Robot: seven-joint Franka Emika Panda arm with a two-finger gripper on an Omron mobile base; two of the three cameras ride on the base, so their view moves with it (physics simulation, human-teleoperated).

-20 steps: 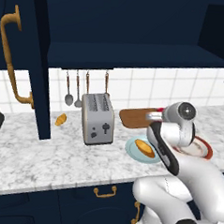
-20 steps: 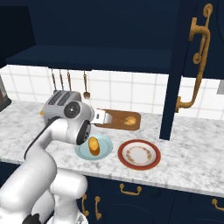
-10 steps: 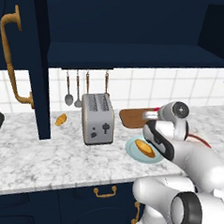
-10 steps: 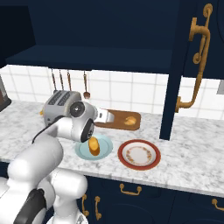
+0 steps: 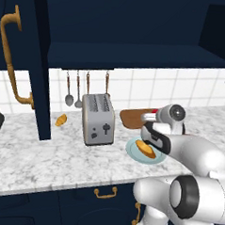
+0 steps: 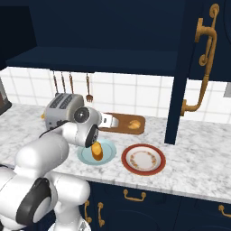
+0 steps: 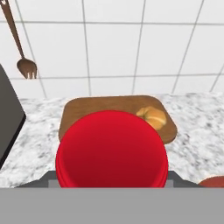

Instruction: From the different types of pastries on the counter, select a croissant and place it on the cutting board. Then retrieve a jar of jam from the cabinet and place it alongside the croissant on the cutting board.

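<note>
A jam jar with a round red lid [image 7: 112,148] fills the lower hand view, and my gripper [image 5: 151,118] is shut on it. The jar hangs just before the near edge of the brown cutting board [image 7: 83,109]. The light tan croissant [image 7: 152,116] lies on the board's right part, also seen as croissant [image 6: 133,124] on the board [image 6: 122,128]. My gripper [image 6: 108,120] reaches over the board's left end from the round blue plate's side. The board [image 5: 130,116] sits right of the toaster. The jar's body is hidden below its lid.
Under my forearm a light-blue plate [image 6: 85,155] holds a longer orange pastry [image 5: 145,148]. A red-rimmed plate [image 6: 143,159] lies to its right. The toaster [image 5: 97,118] stands left of the board, a small orange pastry [image 5: 61,119] beyond it. Open navy cabinet doors [image 5: 23,57] [image 6: 203,67] flank the counter.
My hand has edged slightly toward the cutting board with the jar in it, and the elbow has risen. Pastries and plates have not moved.
</note>
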